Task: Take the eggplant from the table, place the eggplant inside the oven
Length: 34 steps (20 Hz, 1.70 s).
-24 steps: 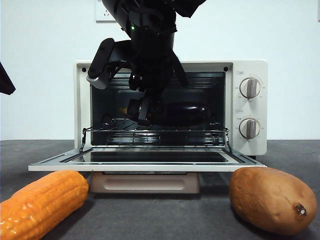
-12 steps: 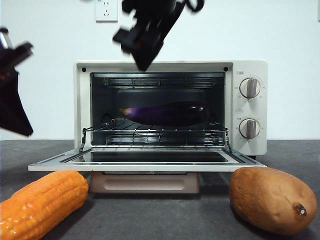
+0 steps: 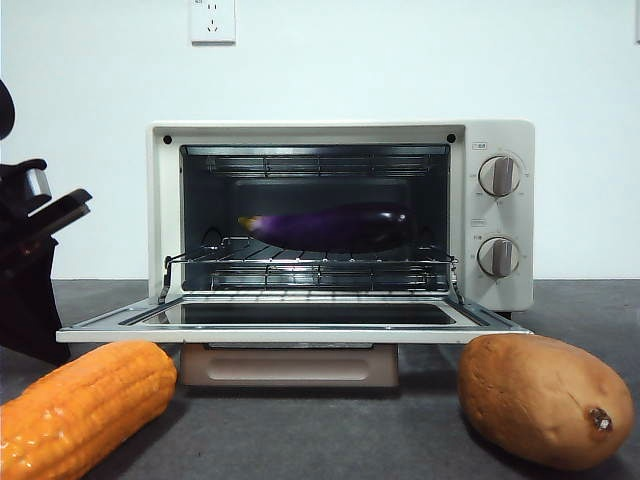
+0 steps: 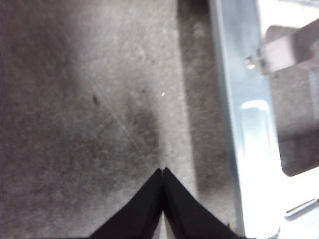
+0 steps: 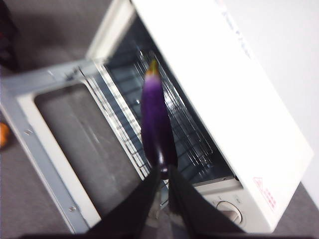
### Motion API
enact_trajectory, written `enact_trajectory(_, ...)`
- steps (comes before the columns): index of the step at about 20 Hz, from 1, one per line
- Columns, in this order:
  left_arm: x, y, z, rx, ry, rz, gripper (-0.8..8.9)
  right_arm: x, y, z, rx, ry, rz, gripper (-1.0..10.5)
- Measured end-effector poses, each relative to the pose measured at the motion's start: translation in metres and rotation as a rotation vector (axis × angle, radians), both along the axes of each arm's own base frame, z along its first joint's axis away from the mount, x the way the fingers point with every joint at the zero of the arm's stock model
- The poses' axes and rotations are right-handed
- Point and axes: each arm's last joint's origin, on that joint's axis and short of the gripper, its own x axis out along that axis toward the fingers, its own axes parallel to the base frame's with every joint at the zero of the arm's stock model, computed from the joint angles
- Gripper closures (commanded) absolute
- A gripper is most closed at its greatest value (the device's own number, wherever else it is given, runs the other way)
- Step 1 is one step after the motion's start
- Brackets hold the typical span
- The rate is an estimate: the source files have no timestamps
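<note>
Oven point(image 3: 340, 215) rack, eggplant point(image 3: 330, 226) lengthwise inside

An orange corn cob point(image 3: 80, 405) lies near left. A brown sweet potato point(image 3: 545, 398) lies near right. A white wall socket point(image 3: 212, 20) is far behind.

Eggplant point(image 3: 330, 226) was glossy dark purple w/ a paler, yellowish stem tip. Oven point(image 3: 500, 215) was cream-beige, dark inside, w/ silver wire rack point(image 3: 310, 268). Table point(image 4: 84, 99) was mottled dark grey. Corn cob point(image 3: 85, 405) was orange, sweet potato point(image 3: 545, 400) brown. My jaws were black.
</note>
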Motion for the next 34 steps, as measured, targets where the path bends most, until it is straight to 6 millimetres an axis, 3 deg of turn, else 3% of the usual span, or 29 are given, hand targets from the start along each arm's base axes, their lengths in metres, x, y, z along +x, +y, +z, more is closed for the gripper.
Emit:
enact_trajectory(8,0.002,-0.003,-0.012,-0.075,0.042,-0.096,8.10,-0.023,-0.045,0.031,0.183,-0.046,-0.018,9.4)
enact_trajectory(17,0.003,-0.005,-0.023,-0.189,0.083,-0.177,8.10,-0.040,-0.082,0.048,0.300,-0.094,-0.024,9.4)
enact_trajectory(27,0.006,0.006,-0.022,-0.331,0.053,-0.204,8.10,-0.051,-0.103,0.047,0.317,-0.058,-0.050,9.4)
enact_trajectory(34,0.013,0.006,-0.013,-0.505,-0.059,-0.305,8.10,-0.055,-0.112,0.037,0.273,0.025,-0.092,9.4)
